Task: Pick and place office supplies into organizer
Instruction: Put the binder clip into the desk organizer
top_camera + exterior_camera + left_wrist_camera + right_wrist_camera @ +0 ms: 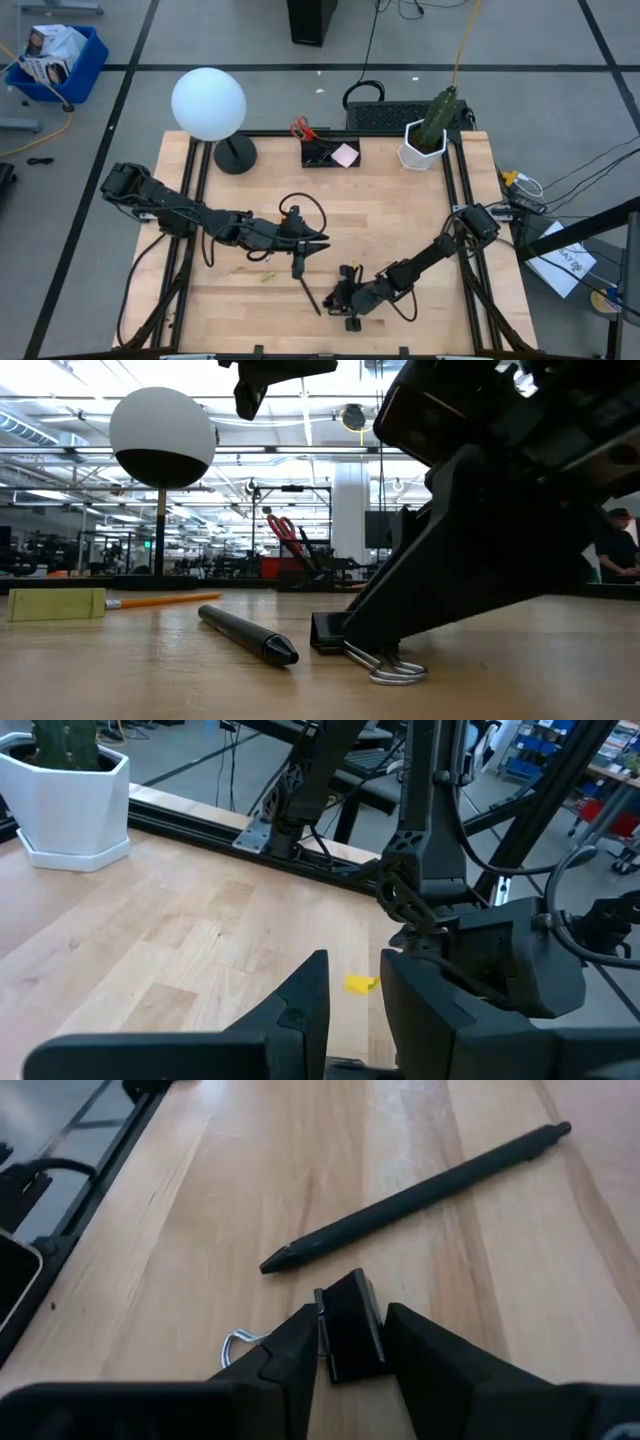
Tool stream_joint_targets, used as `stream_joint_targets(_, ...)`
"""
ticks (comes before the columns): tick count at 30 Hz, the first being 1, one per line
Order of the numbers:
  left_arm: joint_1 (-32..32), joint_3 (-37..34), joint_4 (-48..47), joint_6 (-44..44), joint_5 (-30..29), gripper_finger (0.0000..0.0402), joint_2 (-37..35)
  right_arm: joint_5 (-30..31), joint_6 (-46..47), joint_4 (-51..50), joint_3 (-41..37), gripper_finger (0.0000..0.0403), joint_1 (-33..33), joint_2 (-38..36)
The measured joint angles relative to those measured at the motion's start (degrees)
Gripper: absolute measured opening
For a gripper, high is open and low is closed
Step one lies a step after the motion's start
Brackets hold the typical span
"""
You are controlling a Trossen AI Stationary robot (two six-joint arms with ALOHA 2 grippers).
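A small black binder clip [350, 1325] lies on the wooden table, its wire handle [395, 670] flat on the wood. My right gripper [350, 1342] is low at the table's near middle [345, 300] and closing on the clip. A black pen [420, 1195] lies just beyond it [305, 285]. The black organizer [330, 153] stands at the far edge with red-handled scissors [300, 129] and a pink sticky-note pad [345, 154] in it. My left gripper [355, 1010] hovers nearly closed and empty above the table's middle [322, 243]. My right gripper is closing on the binder clip's black body [352, 1308] with its two fingers, one on each flat side. The fingers slant down at it from the table's right. The clip's body [330, 632] and wire handle still rest on the table.
A globe lamp [208, 103] on a round black base [235, 155] and a white cactus pot [425, 140] flank the organizer. An orange pencil [160, 600] and a yellow-green block [55, 603] lie left of the pen. A yellow scrap [360, 983] is on my right gripper.
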Motion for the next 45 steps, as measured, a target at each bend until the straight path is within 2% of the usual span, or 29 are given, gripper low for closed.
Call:
stream_joint_targets(9,0.0,0.0,0.0,-0.1,0.0,0.0097,0.0,-2.2,1.0,1.2,-0.1,0.0041,-1.5,0.2)
stream_joint_targets(14,0.0,0.0,-0.1,-0.1,0.0,0.0097,0.0,-4.4,0.7,3.1,-0.2,0.0016,-2.8,0.2)
stream_joint_targets(21,0.0,0.0,-0.1,-0.2,0.0,0.0097,0.0,-4.5,-2.6,2.4,-0.4,0.001,-4.4,-1.8)
stream_joint_targets(28,0.0,0.0,0.4,0.1,0.1,0.0097,-0.2,-3.3,-6.7,-1.5,-0.5,0.0005,-5.7,-7.6)
stream_joint_targets(36,-0.8,0.1,-0.3,0.1,1.9,0.0097,-5.1,0.7,-10.4,-6.0,-0.4,0.0001,-7.0,-12.9)
stream_joint_targets(41,-2.7,0.1,-0.4,0.3,6.0,0.0097,-8.8,1.8,-11.0,-7.8,-0.4,0.0001,-8.5,-13.4)
stream_joint_targets(45,-4.9,0.1,-0.4,1.5,6.6,0.0097,-10.7,1.8,-11.9,-8.5,-0.4,0.0001,-10.6,-13.5)
